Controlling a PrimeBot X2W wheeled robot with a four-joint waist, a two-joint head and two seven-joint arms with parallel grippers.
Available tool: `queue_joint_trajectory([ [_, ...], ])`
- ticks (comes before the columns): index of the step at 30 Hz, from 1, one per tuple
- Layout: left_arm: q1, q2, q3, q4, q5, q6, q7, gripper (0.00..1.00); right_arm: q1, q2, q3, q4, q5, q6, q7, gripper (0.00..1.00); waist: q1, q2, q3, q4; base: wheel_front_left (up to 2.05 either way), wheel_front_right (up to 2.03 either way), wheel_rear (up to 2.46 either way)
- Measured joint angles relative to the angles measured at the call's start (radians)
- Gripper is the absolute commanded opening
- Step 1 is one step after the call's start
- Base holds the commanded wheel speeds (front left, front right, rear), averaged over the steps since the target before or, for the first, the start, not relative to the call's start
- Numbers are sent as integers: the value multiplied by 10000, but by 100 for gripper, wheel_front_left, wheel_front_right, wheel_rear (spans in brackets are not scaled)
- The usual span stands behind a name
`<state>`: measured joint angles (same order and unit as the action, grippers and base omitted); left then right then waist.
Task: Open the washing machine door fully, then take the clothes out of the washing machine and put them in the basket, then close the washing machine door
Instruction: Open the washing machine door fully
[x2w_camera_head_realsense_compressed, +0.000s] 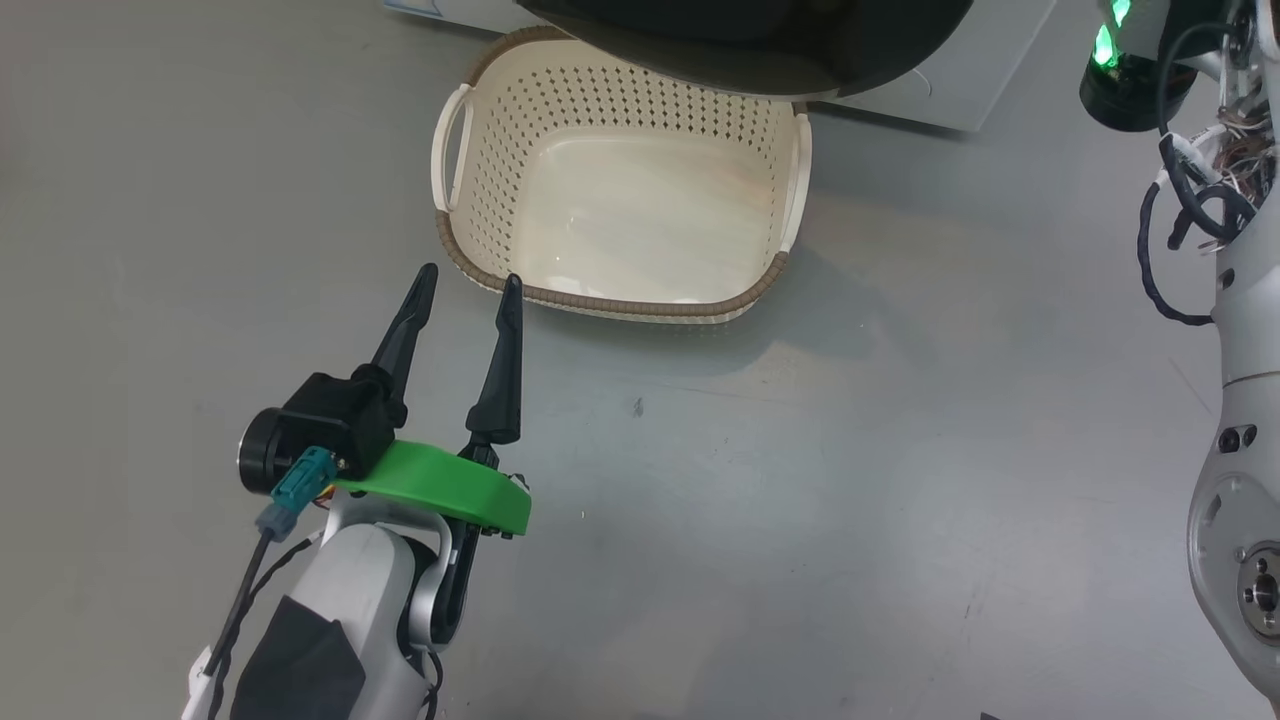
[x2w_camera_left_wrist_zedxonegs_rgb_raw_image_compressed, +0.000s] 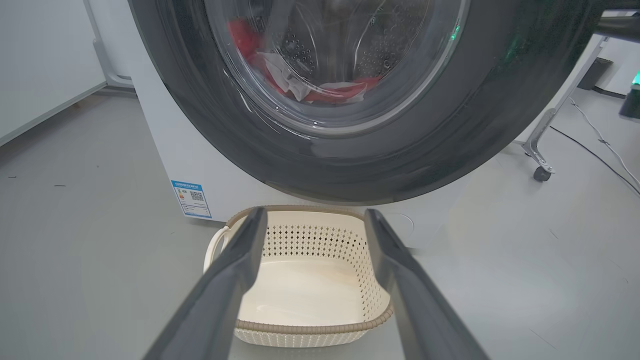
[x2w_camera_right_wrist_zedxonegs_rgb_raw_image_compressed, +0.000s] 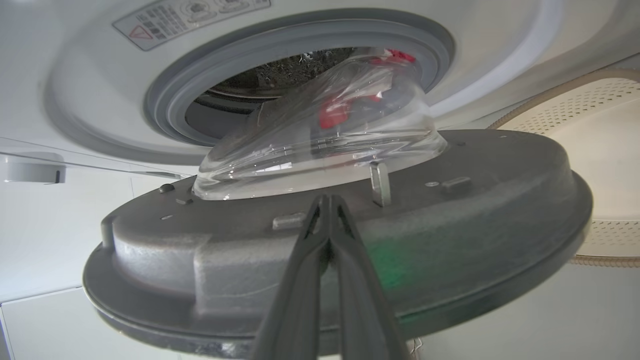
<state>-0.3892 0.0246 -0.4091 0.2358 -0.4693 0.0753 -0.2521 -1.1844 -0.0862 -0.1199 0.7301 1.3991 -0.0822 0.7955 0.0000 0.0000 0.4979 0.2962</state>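
While the left gripper (x2w_camera_head_realsense_compressed: 470, 276) hovers with jaws spread wide, the empty basket (x2w_camera_head_realsense_compressed: 640, 305) sits just beyond its tips, placed to catch the clothes (x2w_camera_left_wrist_zedxonegs_rgb_raw_image_compressed: 345, 93) inside the washing machine (x2w_camera_left_wrist_zedxonegs_rgb_raw_image_compressed: 165, 150). Further right, the right gripper (x2w_camera_right_wrist_zedxonegs_rgb_raw_image_compressed: 328, 200), jaws pressed together, noses the partly open washing machine door (x2w_camera_right_wrist_zedxonegs_rgb_raw_image_compressed: 425, 235), apparently to swing it wider.

head: above basket (x2w_camera_head_realsense_compressed: 620, 100) | left wrist: low, facing door (x2w_camera_left_wrist_zedxonegs_rgb_raw_image_compressed: 360, 170), basket | right wrist: close on door

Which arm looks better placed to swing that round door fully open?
Right. The right fingers, shut, point at the inner face of the partly open door. The left fingers hang open, low near the basket.
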Motion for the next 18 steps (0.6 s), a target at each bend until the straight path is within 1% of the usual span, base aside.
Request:
queue_joint_trajectory([
  [7, 53, 4, 4, 29, 4, 0, 0, 100, 160, 23, 303, 27, 178, 2, 267, 0, 0, 0, -187, -36, 0, 0, 0],
  [18, 195, 4, 75, 21, 79, 0, 0, 100, 314, 77, 476, 19, 247, 23, 130, 0, 0, 0, -304, -46, 0, 0, 0],
])
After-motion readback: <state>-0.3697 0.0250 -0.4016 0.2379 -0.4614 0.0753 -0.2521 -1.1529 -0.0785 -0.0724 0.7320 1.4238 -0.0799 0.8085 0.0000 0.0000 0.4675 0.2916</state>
